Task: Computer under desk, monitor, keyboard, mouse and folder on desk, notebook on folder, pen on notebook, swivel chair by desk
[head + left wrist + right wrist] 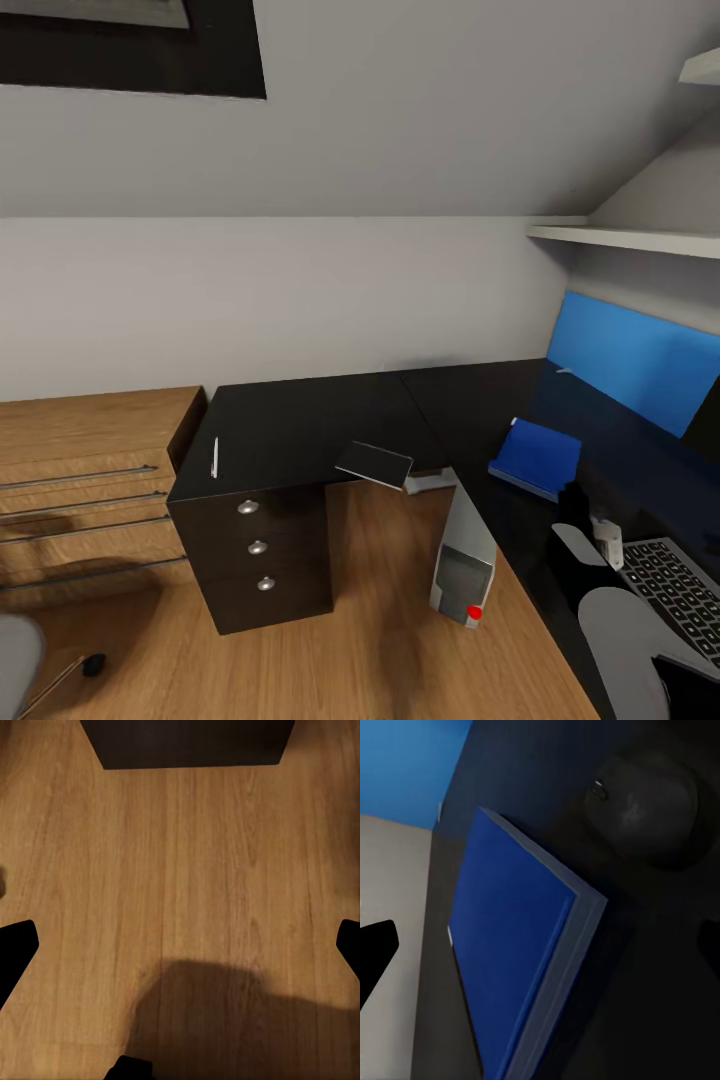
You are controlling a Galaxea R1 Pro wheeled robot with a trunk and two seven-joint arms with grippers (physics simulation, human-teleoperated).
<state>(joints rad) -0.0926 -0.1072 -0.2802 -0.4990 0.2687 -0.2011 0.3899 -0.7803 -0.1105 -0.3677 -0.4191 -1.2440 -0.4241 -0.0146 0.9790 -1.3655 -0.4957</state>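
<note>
The bright blue flat folder (537, 455) lies on the long black L-shaped desk (300, 425), near the small rounded black mouse (649, 806). The right claw (540, 937) hovers over it, spread apart; the left claw (180, 945), also apart, faces the wooden floor (187, 870).

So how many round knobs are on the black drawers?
3. The knobs run down the front of the desk's drawer unit: top, middle, bottom. None seem hidden.
</note>
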